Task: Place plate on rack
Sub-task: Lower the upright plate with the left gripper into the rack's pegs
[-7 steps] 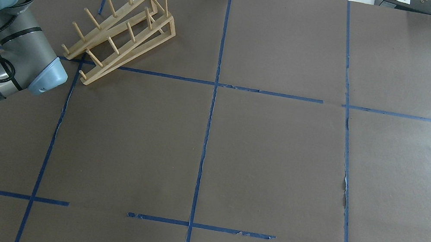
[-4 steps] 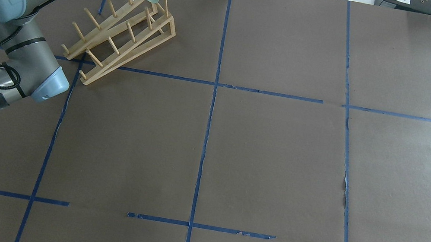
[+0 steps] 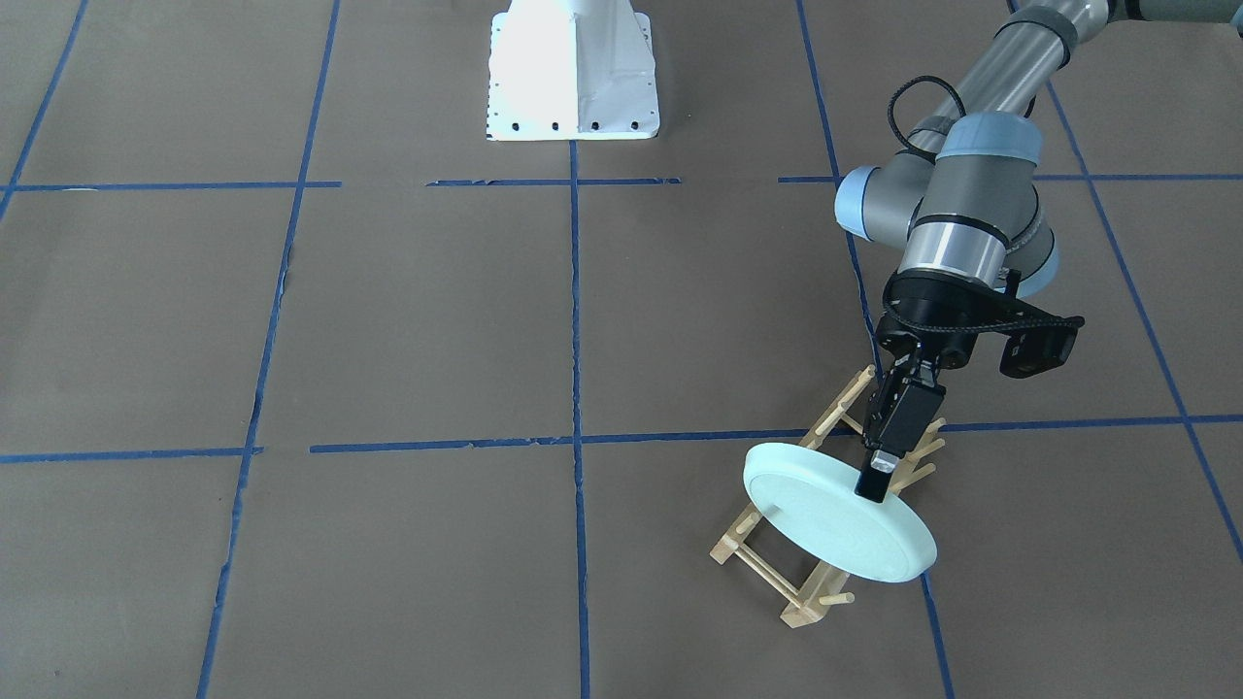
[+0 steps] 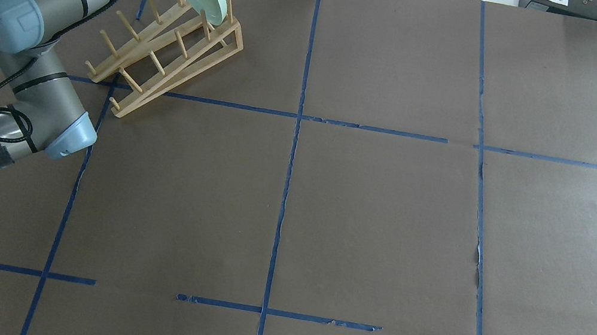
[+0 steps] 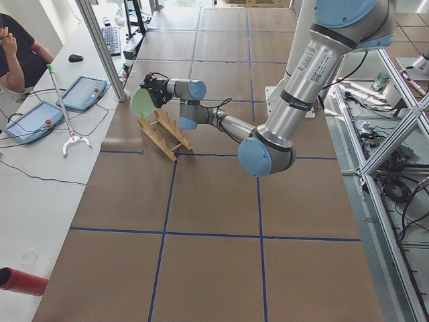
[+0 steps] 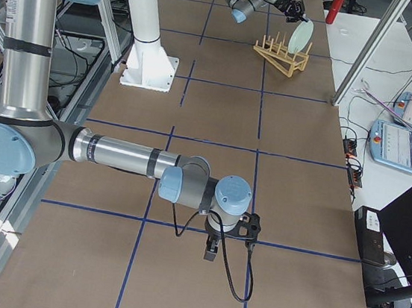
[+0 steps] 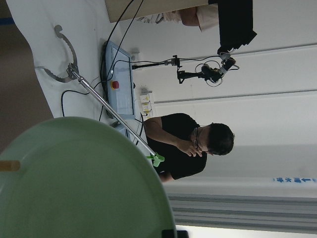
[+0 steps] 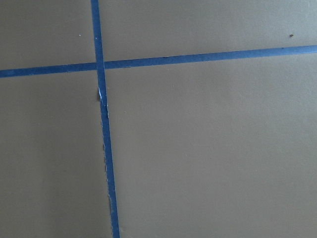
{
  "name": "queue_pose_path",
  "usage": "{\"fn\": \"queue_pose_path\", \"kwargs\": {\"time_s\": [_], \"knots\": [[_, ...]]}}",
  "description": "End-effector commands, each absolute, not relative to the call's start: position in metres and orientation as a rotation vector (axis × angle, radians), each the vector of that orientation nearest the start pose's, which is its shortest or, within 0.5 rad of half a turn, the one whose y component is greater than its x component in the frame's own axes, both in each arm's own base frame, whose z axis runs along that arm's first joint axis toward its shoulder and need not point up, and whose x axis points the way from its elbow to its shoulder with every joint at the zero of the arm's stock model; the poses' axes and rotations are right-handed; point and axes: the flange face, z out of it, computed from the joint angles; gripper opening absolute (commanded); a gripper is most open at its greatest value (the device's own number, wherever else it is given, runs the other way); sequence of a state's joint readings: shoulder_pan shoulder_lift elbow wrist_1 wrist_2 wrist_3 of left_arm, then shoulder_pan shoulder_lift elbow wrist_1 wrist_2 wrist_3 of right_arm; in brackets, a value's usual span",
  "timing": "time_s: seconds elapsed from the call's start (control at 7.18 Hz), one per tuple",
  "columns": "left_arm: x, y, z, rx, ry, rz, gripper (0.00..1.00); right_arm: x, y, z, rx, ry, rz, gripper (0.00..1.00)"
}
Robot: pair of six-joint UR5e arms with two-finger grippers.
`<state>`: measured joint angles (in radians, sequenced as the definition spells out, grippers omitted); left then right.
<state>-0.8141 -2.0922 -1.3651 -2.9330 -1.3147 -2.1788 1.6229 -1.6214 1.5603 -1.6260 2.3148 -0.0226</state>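
1. My left end effector (image 3: 871, 483) clamps the pale green plate (image 3: 825, 524) by its rim.
2. The plate tilts over the wooden rack (image 3: 767, 571), its lower edge among the end pegs.
3. My right end effector (image 6: 210, 254) hangs over the table (image 6: 304, 211); it is empty, but I cannot tell whether it is open or closed.

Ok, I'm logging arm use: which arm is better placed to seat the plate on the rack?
Left. The left gripper holds the mint-green plate at the wooden dish rack; the right gripper hangs far away.
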Motion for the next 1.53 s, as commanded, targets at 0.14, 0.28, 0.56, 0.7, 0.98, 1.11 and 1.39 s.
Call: {"fn": "queue_pose_path", "kwargs": {"time_s": [0.14, 0.28, 0.56, 0.7, 0.98, 1.11, 1.39], "knots": [[0.35, -0.595, 0.306, 0.393, 1.788, -1.252, 0.0, 0.09, -0.457, 0.695, -0.082, -0.747, 0.071, 1.0], [0.35, -0.596, 0.307, 0.394, 1.785, -1.251, 0.88, 0.09, -0.456, 0.695, -0.083, -0.747, 0.071, 1.0], [0.35, -0.596, 0.307, 0.433, 1.767, -1.219, 1.0, 0.09, -0.457, 0.695, -0.082, -0.747, 0.072, 1.0], [0.349, -0.597, 0.308, 0.438, 1.762, -1.218, 1.0, 0.09, -0.456, 0.695, -0.083, -0.747, 0.071, 1.0], [0.347, -0.598, 0.307, 0.48, 1.742, -1.182, 1.0, 0.09, -0.456, 0.695, -0.083, -0.747, 0.071, 1.0], [0.345, -0.598, 0.306, 0.566, 1.698, -1.103, 1.0, 0.09, -0.456, 0.695, -0.083, -0.747, 0.071, 1.0], [0.339, -0.596, 0.301, 0.759, 1.571, -0.865, 1.0, 0.09, -0.456, 0.695, -0.083, -0.747, 0.071, 1.0]]}}
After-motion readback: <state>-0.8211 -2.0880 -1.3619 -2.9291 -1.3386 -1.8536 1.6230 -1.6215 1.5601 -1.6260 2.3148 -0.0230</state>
